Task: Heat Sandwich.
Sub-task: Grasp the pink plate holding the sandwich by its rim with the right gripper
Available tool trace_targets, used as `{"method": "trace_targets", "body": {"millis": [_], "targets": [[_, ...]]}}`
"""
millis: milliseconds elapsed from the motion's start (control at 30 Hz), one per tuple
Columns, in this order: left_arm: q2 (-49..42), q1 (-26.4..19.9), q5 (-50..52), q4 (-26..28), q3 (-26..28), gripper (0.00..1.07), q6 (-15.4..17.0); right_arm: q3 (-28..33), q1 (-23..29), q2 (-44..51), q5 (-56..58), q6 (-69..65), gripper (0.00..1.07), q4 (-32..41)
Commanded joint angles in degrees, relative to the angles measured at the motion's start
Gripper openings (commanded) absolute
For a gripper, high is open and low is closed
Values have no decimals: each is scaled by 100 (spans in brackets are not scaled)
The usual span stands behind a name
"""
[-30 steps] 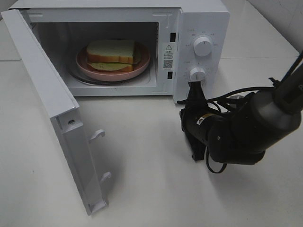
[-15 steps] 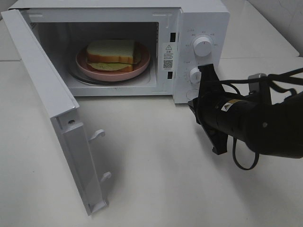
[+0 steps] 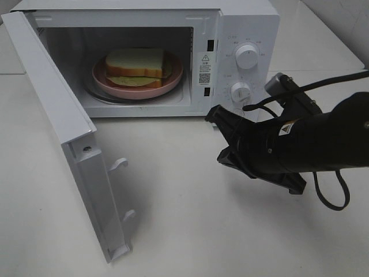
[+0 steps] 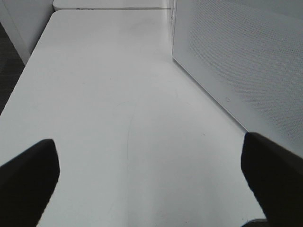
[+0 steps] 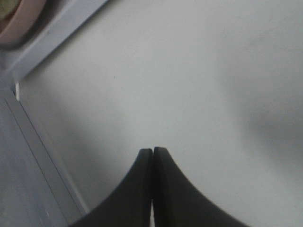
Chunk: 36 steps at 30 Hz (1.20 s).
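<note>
the sandwich (image 3: 137, 62) sits in the microwave (image 3: 248, 23), its door (image 3: 66, 115) ajar; swinging that door closed looks next, needing a push. right tool (image 5: 152, 152) pinched together, empty; left tool (image 4: 149, 156) spread wide.

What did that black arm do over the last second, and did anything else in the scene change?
The right gripper, shut and holding nothing, drew away from the lower knob and swung leftward; it now sits low in front of the microwave, near the right corner of its opening. The sandwich stays on its pink plate inside, and the door stays wide open.
</note>
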State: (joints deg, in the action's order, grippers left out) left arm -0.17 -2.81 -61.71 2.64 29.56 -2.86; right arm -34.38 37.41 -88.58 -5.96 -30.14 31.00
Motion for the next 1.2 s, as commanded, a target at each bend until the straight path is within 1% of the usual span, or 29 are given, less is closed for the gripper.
{"method": "trace_targets", "body": {"millis": [33, 100, 133, 200, 267, 300, 367, 433, 467, 533, 567, 600, 700, 733, 800, 867, 900, 933, 1000, 1033, 1133, 1167, 1200], "targets": [[-57, 0, 57, 40, 0, 100, 6, -309, 0, 115, 945, 470, 4, -607], [-57, 0, 57, 40, 0, 100, 6, -584, 0, 115, 1690, 773, 5, -1129], [-57, 0, 57, 40, 0, 100, 6, -584, 0, 115, 1690, 773, 5, -1129], [-57, 0, 57, 40, 0, 100, 6, -705, 0, 115, 2011, 940, 6, -1387], [-57, 0, 57, 40, 0, 100, 6, -848, 0, 115, 2447, 1261, 6, -1874], [-57, 0, 57, 40, 0, 100, 6, -848, 0, 115, 2447, 1261, 6, -1874], [-57, 0, 57, 40, 0, 100, 6, -951, 0, 115, 2790, 1495, 7, -2057], [-57, 0, 57, 40, 0, 100, 6, -1071, 0, 115, 3203, 2000, 8, -2252], [-57, 0, 57, 40, 0, 100, 6, -1071, 0, 115, 3203, 2000, 8, -2252], [-57, 0, 57, 40, 0, 100, 6, -1157, 0, 115, 3449, 2504, 9, -2338], [-57, 0, 57, 40, 0, 100, 6, -1249, 0, 115, 3701, 3203, 10, -2343], [-57, 0, 57, 40, 0, 100, 6, -1249, 0, 115, 3701, 3203, 10, -2343], [-57, 0, 57, 40, 0, 100, 6, -1409, 0, 115, 4028, 4165, 10, -2343], [-57, 0, 57, 40, 0, 100, 6, -1530, 0, 115, 4257, 4778, 11, -2343], [-57, 0, 57, 40, 0, 100, 6, -1570, 0, 115, 4326, 5013, 11, -2343], [-57, 0, 57, 40, 0, 100, 6, -1748, 0, 115, 4561, 5787, 11, -2349], [-57, 0, 57, 40, 0, 100, 6, -1793, 0, 115, 4618, 6079, 12, -2349], [-57, 0, 57, 40, 0, 100, 6, -1793, 0, 115, 4618, 6079, 12, -2349], [-57, 0, 57, 40, 0, 100, 6, -1868, 0, 115, 4687, 6715, 12, -2355], [-57, 0, 57, 40, 0, 100, 6, -1925, 0, 115, 4693, 7311, 12, -2355], [-57, 0, 57, 40, 0, 100, 6, -1971, 0, 115, 4715, 7832, 13, -2355], [-57, 0, 57, 40, 0, 100, 6, -2005, 0, 115, 4721, 8405, 13, -2355], [-57, 0, 57, 40, 0, 100, 6, -2017, 0, 115, 4727, 8675, 14, -2366]]}}
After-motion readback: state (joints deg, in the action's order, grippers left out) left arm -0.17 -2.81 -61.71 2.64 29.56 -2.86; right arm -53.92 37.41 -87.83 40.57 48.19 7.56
